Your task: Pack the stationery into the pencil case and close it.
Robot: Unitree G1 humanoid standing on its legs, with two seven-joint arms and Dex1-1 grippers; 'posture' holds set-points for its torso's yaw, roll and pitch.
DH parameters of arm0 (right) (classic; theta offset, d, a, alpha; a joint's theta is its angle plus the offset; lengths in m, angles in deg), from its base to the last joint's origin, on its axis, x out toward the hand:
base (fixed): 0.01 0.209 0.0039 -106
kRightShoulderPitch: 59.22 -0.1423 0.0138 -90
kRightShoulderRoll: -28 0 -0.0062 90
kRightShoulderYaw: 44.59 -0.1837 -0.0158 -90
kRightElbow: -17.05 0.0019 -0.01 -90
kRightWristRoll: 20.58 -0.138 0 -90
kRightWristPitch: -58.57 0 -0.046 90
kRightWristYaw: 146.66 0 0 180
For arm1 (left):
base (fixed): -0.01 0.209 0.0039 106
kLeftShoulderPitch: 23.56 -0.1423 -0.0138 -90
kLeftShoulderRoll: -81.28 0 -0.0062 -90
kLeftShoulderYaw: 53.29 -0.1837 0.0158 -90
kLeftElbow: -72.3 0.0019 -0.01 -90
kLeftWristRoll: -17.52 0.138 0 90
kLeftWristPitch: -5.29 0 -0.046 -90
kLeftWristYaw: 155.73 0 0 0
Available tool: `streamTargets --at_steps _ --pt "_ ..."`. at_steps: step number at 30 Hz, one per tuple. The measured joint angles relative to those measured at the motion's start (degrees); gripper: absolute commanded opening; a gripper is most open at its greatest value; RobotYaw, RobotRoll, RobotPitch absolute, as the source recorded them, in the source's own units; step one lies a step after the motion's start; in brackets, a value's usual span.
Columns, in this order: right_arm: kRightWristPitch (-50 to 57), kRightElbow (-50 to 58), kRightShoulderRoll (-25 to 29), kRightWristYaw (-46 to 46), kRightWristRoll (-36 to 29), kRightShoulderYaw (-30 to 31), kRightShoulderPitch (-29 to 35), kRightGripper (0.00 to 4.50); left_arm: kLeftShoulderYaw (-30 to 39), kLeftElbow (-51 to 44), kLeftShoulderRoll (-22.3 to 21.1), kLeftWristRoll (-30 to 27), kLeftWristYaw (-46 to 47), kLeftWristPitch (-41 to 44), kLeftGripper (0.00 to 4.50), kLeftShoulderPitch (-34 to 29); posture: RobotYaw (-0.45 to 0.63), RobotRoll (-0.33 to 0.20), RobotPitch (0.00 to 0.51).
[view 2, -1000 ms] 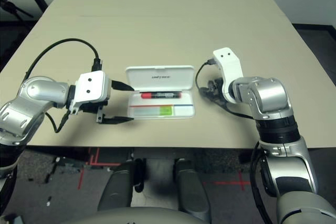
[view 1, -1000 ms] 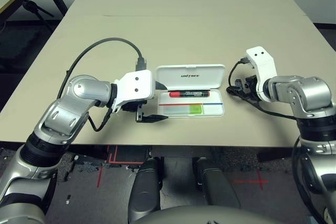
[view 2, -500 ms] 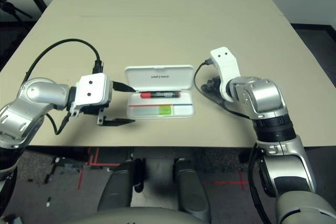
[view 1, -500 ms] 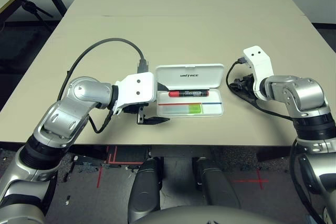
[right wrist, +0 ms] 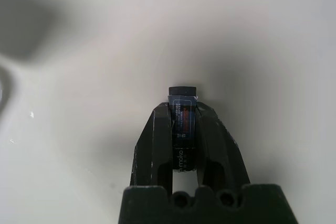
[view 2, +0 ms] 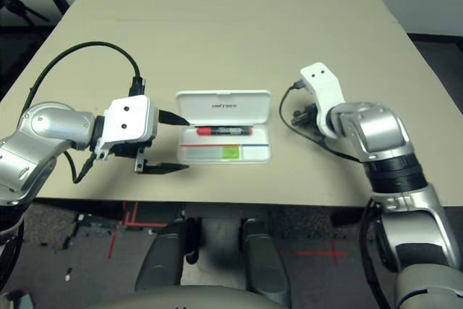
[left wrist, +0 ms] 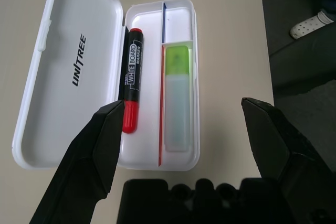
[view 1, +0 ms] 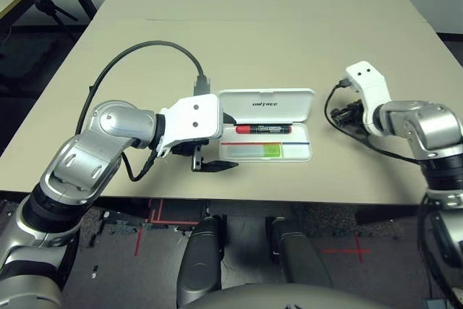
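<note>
Two items lie in the open pencil case; the right fingers pinch the dark clip-like piece, while the left fingers gape wide, empty.

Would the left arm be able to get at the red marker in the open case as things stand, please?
Probably yes: the pencil case lies open, the red marker is uncovered, and the left gripper, jaws open, hangs close over it.

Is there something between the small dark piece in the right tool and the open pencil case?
Nothing visible. The right tool is shut on the small dark piece, right of the pencil case; bare table lies between them, and the lid stands open.
</note>
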Motion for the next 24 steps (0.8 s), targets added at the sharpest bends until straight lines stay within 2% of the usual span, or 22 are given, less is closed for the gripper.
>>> streamTargets --at_steps 4,10,20,24 --pt "-6.62 -0.15 5.68 -9.13 0.39 2.27 0.60 0.32 -0.24 -1.72 -0.05 -0.51 0.29 1.40 4.50 0.33 0.06 0.000 0.192" --pt "-17.36 -0.08 10.66 -21.92 0.37 3.08 2.30 0.32 -1.06 -2.74 -0.06 -1.09 1.31 3.73 4.50 0.60 0.05 0.000 0.195" --pt "-31.63 -0.98 15.43 -38.22 0.62 3.13 4.58 0.32 -1.08 -4.26 -1.24 -2.72 1.88 4.98 4.50 0.35 0.05 0.000 0.195" --pt "-35.33 -1.15 15.17 -42.50 1.02 3.15 4.44 0.32 -1.08 -4.32 -1.48 -3.21 2.17 4.98 4.50 0.25 0.05 0.000 0.199"
